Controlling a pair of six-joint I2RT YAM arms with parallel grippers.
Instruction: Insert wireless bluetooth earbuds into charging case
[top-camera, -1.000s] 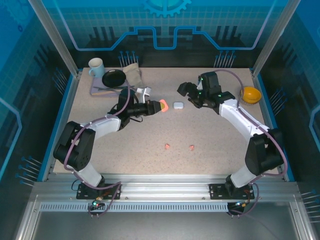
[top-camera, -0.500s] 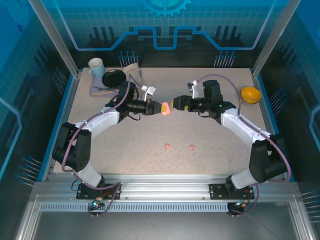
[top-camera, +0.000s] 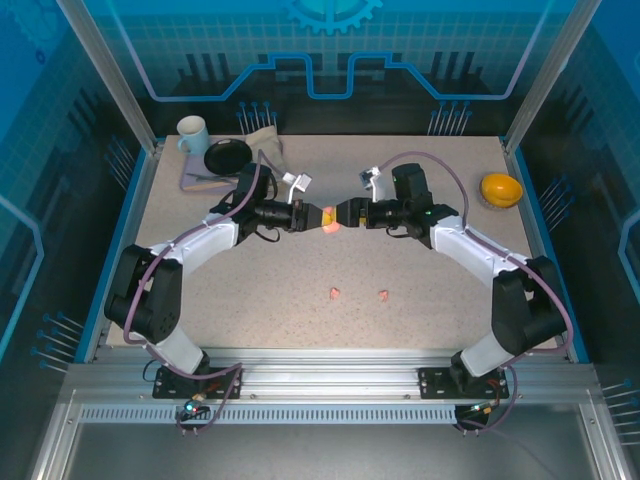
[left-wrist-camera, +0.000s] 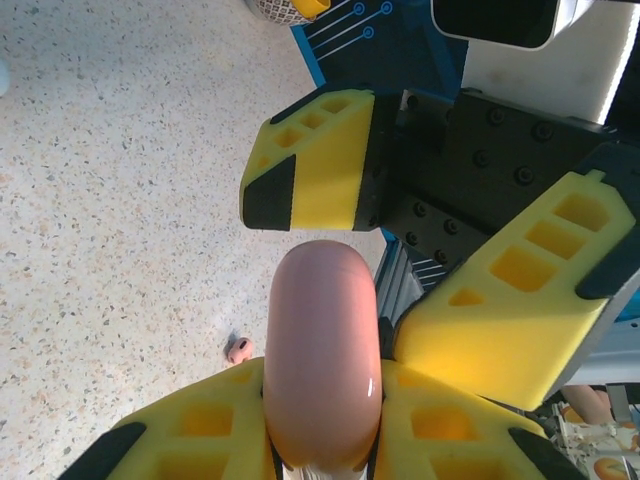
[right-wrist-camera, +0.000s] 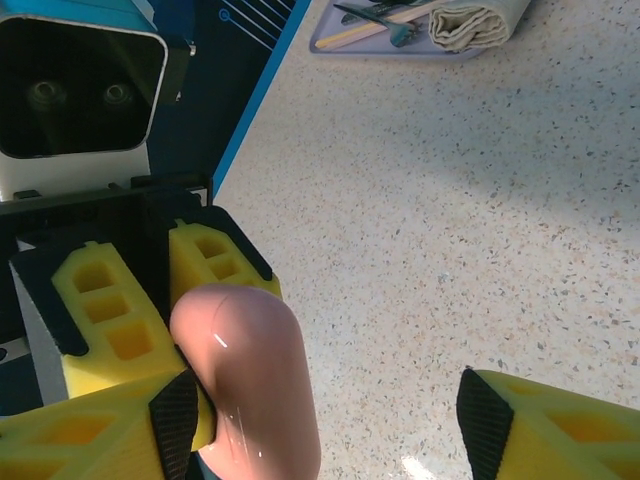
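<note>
A salmon-pink charging case (top-camera: 329, 217) is held in the air over the middle of the table, with my left gripper (top-camera: 316, 216) shut on it. In the left wrist view the case (left-wrist-camera: 322, 350) stands up out of my left gripper (left-wrist-camera: 322, 425). My right gripper (top-camera: 344, 213) faces it from the right, open, its yellow fingers (left-wrist-camera: 312, 168) on either side of the case's free end. In the right wrist view the case (right-wrist-camera: 255, 385) lies against one jaw of my right gripper (right-wrist-camera: 332, 422), the other standing well clear. Two pink earbuds (top-camera: 335, 293) (top-camera: 383, 295) lie on the table nearer the front.
At the back left stand a light-blue mug (top-camera: 192, 133), a black bowl (top-camera: 228, 156), a folded cloth (top-camera: 268, 148) and a tray (top-camera: 196, 182) with utensils. An orange bowl (top-camera: 502, 189) sits at the right edge. One earbud (left-wrist-camera: 238, 349) shows below the held case.
My right gripper swung left from the back right and now brackets the pink case, its jaws narrowing a little. The left gripper rose slightly with the case. A white case seen earlier is now covered.
</note>
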